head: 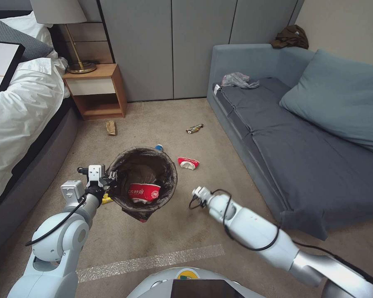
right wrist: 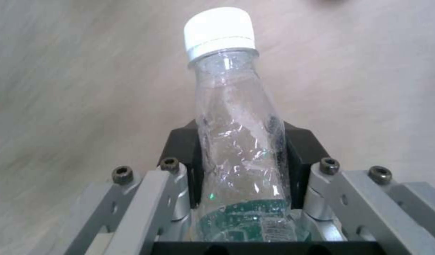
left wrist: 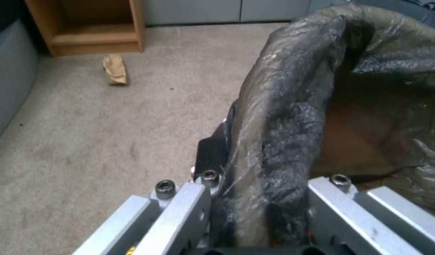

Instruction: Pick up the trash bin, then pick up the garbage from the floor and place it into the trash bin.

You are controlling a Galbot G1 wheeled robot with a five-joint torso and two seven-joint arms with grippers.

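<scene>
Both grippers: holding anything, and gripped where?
Left gripper clamps the trash bin by its bag-covered rim. Right gripper holds the clear bottle around its body, above the green label.

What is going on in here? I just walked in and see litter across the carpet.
The robot is tidying up. Its left pincer is shut on the rim of the trash bin, holding it above the floor; a red-white cup already lies inside. Its right pincer is shut on a clear bottle, to the right of the bin. A crushed cup, a shiny wrapper and brown paper remain on the carpet.
</scene>
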